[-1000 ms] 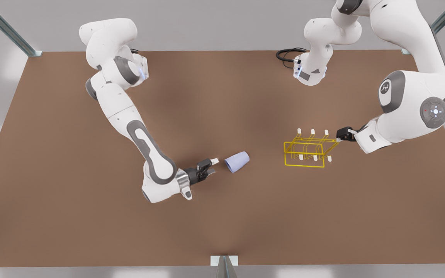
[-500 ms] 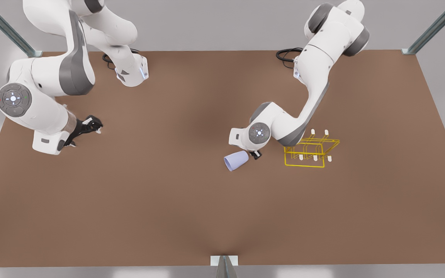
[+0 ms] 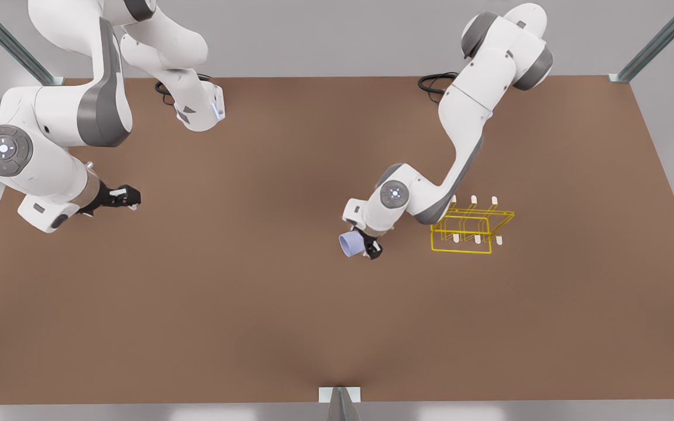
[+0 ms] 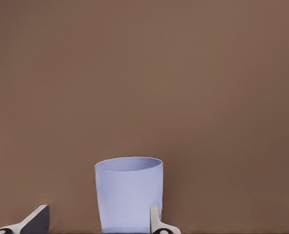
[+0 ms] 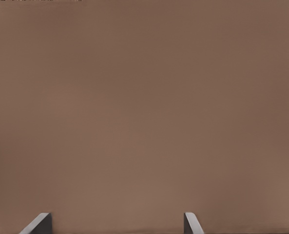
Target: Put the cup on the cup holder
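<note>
The lavender-blue cup (image 3: 348, 244) lies on its side on the brown table, left of the cup holder in the front view, its mouth facing away from the holder. My left gripper (image 3: 367, 248) is down at the cup's base end and open. In the left wrist view the cup (image 4: 128, 195) sits between the fingers (image 4: 37, 222): one is against its side, the other apart from it. The yellow wire cup holder (image 3: 471, 225) with white-tipped pegs stands just beyond that arm's elbow. My right gripper (image 3: 129, 197) waits open over bare table at the front view's far left (image 5: 117, 224).
A black cable (image 3: 433, 82) loops at the base of the arm at the table's back edge. Metal frame posts (image 3: 340, 403) stand at the table's edges. Open brown tabletop (image 3: 255, 304) stretches between the two arms and toward the near edge.
My left gripper has moved from beside the cup's base to down around the cup. The right gripper has drifted slightly toward the front view's left. The cup holder has stayed put.
</note>
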{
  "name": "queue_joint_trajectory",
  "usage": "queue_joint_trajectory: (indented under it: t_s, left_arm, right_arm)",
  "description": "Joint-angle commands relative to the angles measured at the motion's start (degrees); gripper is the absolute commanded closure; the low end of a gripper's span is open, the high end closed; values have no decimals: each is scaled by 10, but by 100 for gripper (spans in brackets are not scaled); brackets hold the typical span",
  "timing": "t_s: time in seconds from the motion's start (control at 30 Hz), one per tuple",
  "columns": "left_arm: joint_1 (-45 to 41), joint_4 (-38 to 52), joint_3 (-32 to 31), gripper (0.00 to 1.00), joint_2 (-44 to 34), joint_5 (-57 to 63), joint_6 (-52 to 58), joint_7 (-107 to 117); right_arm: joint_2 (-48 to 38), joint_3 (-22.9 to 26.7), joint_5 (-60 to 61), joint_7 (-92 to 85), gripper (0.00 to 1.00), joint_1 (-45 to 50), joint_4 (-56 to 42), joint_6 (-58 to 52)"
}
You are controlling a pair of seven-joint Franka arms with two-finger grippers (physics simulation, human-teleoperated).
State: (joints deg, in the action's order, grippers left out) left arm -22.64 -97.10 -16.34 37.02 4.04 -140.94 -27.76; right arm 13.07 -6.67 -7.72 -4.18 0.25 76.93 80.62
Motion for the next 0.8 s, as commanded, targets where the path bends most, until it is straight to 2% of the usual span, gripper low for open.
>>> queue_joint_trajectory:
  t_s: [0.0,0.77]
  left_arm:
    - [-1,-5,10,0,-1,4,-31,-70]
    - [-28,-28,11,0,23,0,-31,44]
  right_arm:
    - [-1,0,1,134,0,1,0,-1]
    - [-1,-1,0,134,0,3,0,-1]
